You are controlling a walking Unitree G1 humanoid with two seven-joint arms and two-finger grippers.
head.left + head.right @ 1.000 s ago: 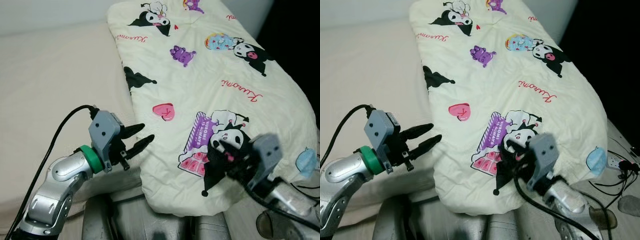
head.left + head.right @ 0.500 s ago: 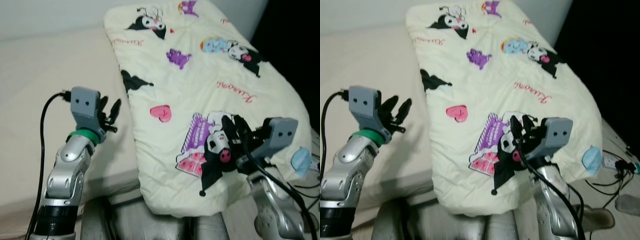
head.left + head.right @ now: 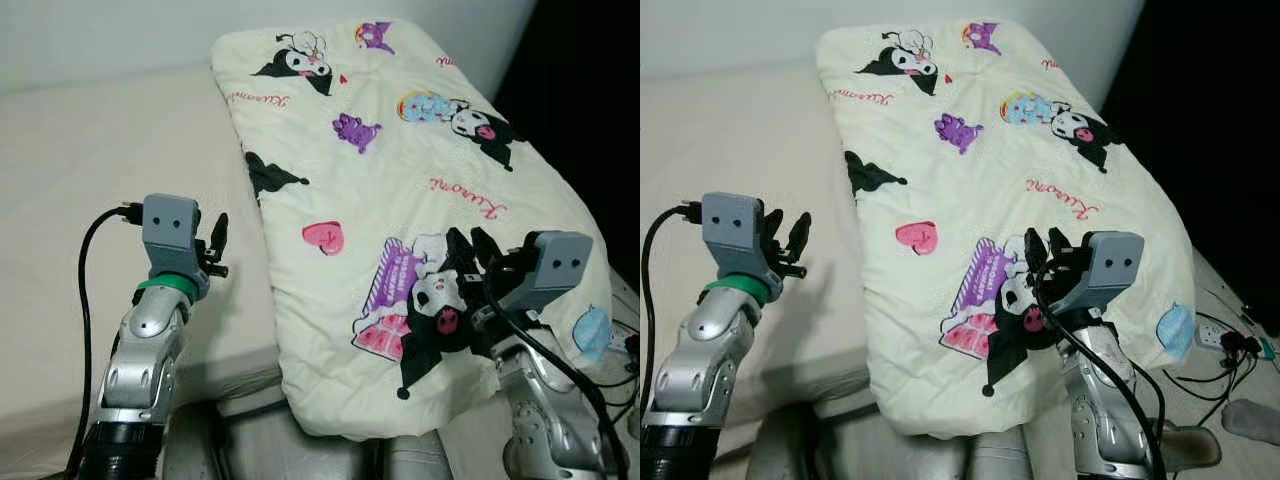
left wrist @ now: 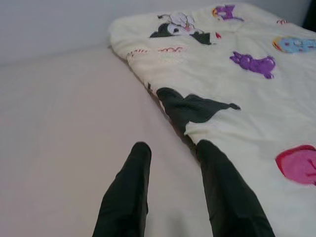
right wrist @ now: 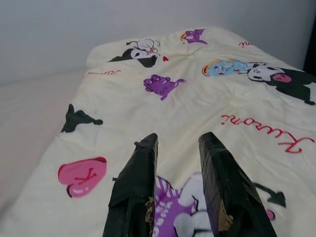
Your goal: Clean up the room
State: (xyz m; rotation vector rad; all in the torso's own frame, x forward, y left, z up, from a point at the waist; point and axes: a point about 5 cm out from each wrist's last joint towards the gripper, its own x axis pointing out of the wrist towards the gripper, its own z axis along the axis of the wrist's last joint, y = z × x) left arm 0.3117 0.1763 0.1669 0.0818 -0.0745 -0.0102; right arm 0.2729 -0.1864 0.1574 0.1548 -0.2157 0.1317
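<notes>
Left gripper, fingers parted and empty, above beige bed sheet; cream cartoon-printed quilt just beside. Right gripper (also parted, empty) over the quilt.

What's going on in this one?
The robot stands at a bed where a folded cartoon-print quilt lies along the right side. Both grippers are raised and open, holding nothing: the left gripper over the bare sheet beside the quilt's edge, the right gripper above the quilt's near end. A blue printed figure is on the quilt, near its corner.
</notes>
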